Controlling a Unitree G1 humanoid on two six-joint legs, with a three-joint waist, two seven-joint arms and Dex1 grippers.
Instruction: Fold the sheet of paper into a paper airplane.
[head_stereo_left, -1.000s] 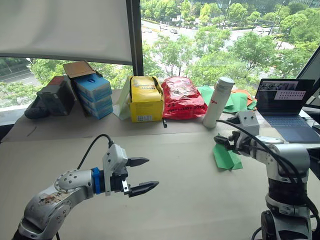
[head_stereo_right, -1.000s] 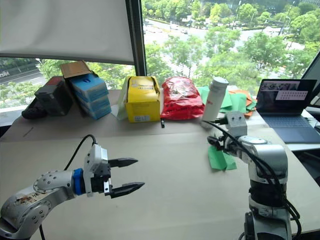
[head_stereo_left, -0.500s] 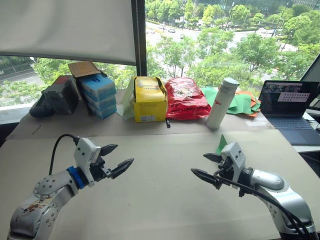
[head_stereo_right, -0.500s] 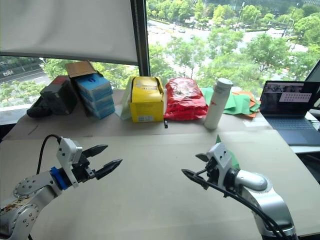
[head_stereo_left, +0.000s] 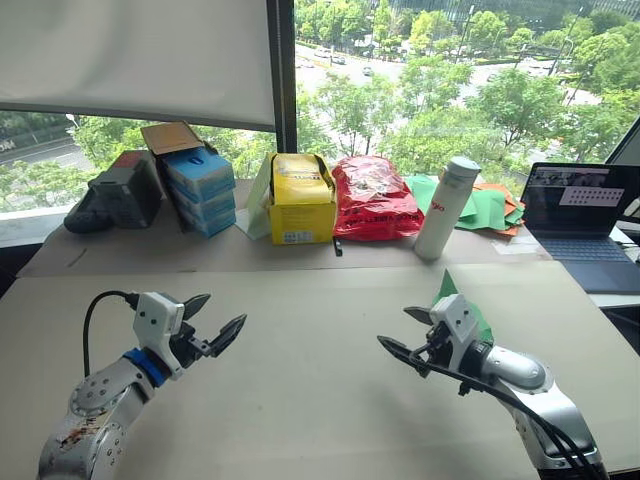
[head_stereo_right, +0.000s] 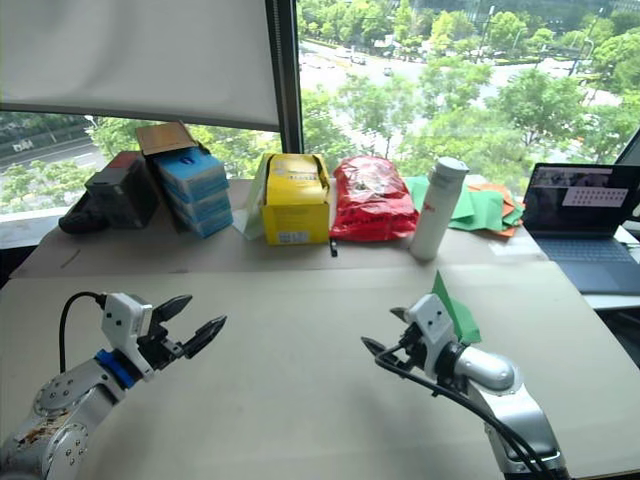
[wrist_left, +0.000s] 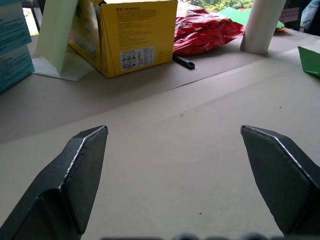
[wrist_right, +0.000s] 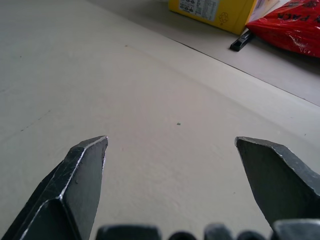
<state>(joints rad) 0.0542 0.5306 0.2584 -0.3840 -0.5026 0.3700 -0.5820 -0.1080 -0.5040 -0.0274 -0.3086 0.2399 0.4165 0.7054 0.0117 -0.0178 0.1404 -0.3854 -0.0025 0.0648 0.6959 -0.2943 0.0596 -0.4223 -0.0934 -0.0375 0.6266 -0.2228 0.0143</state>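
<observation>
Left gripper (head_stereo_left: 212, 323) released, empty | right gripper (head_stereo_left: 402, 333) released, empty | paper airplane (head_stereo_right: 455, 307) lies on desk (head_stereo_left: 300, 400) behind right gripper, apparently set down finished

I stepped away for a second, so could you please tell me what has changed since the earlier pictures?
The right hand swung off the folded green paper toward the table's middle, open, leaving it on the table. The left hand drew back to its own side, open as before. The back-row items look unmoved.
</observation>
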